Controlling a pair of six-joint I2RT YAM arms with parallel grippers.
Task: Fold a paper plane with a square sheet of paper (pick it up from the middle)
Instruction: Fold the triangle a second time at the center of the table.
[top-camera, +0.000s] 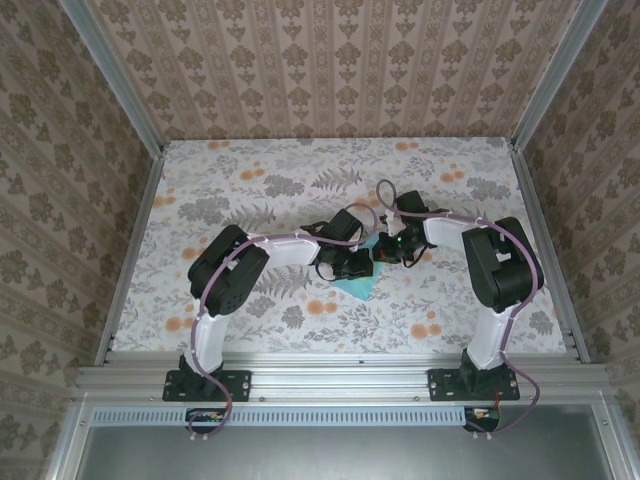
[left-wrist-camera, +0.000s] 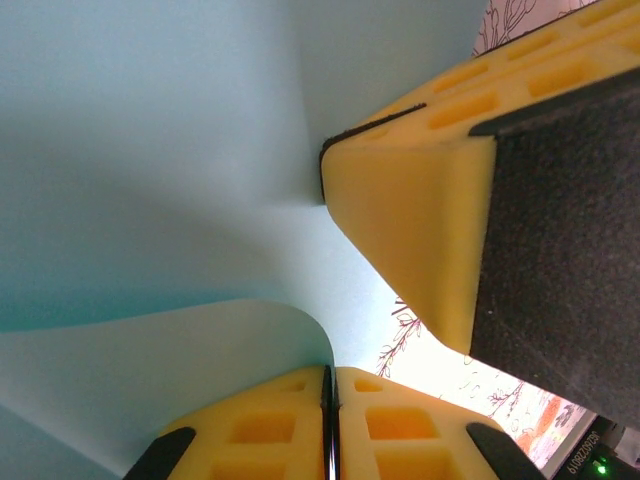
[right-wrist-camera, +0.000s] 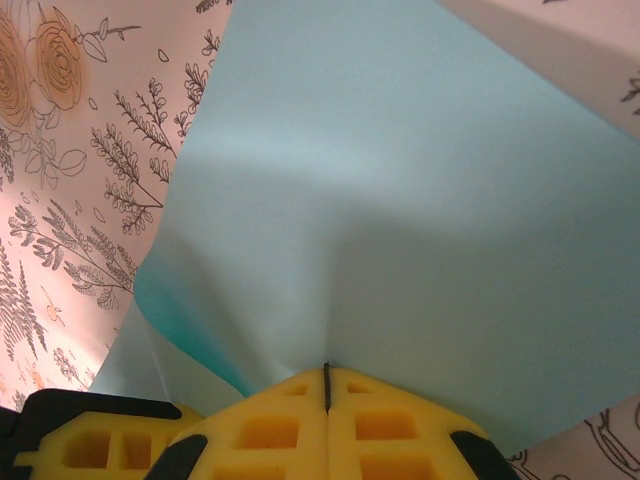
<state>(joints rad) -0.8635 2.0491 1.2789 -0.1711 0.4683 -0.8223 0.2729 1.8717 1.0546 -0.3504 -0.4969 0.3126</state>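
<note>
The square sheet of paper (top-camera: 355, 287) is light turquoise and rests under my two grippers at the table's middle, part of it curled up. My left gripper (top-camera: 362, 268) is shut on the sheet. In the left wrist view its yellow pads (left-wrist-camera: 270, 430) meet with the paper (left-wrist-camera: 150, 150) curling out of the seam. My right gripper (top-camera: 383, 255) is shut on the same sheet (right-wrist-camera: 400, 200), close beside the left one. Its jaws (right-wrist-camera: 327, 372) press together and the paper bulges above them. The paper plane is out of view.
The floral tabletop (top-camera: 250, 180) stretches around the arms. Aluminium rails (top-camera: 340, 375) run along its near edge and sides, and patterned walls (top-camera: 340, 60) stand behind. The right gripper's yellow finger (left-wrist-camera: 410, 200) looms close in the left wrist view.
</note>
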